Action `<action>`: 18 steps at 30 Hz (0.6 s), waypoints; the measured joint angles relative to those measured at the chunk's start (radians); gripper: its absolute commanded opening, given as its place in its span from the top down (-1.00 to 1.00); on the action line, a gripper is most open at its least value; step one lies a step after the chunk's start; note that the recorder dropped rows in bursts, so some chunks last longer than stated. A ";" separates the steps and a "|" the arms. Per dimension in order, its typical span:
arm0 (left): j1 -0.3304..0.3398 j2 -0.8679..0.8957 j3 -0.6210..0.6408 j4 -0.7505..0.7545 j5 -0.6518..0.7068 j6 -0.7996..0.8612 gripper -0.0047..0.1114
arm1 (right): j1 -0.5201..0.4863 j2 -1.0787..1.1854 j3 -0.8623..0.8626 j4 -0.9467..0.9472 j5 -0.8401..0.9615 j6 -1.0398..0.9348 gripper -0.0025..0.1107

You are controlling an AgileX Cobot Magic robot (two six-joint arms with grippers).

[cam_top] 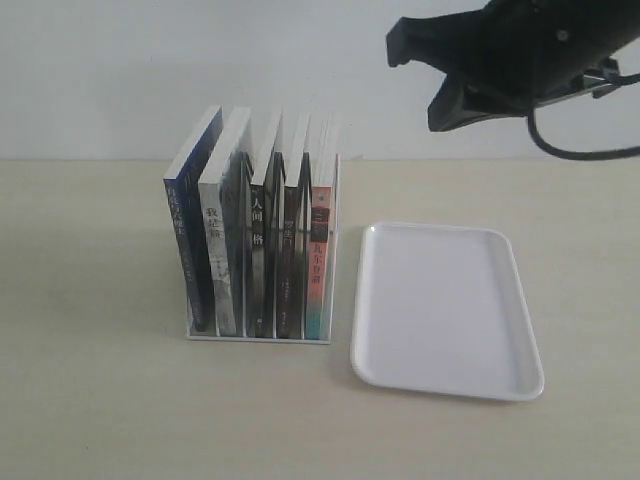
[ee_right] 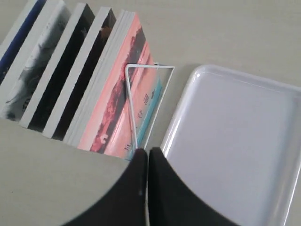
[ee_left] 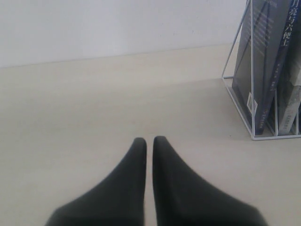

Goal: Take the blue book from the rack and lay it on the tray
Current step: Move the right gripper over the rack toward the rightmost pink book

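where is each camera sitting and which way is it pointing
Exterior: in front of the table, slightly above, facing the rack, tray and wall; right arm shows at top.
Left wrist: low over the table, looking along it at the blue book in the rack; left gripper shut.
Right wrist: high up, looking down on the book tops and tray; right gripper shut.
All three see the rack.

Five books; one rack; one tray
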 measured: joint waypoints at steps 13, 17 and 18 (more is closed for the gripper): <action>0.000 0.000 0.000 0.000 0.000 0.000 0.84 | 0.005 0.304 -0.292 0.113 0.241 0.026 0.17; 0.000 0.000 0.000 0.000 0.000 0.000 0.84 | 0.005 0.315 -0.308 0.119 0.241 0.016 0.17; 0.000 0.000 0.000 0.000 0.000 0.000 0.84 | 0.005 0.315 -0.322 0.121 0.241 0.016 0.17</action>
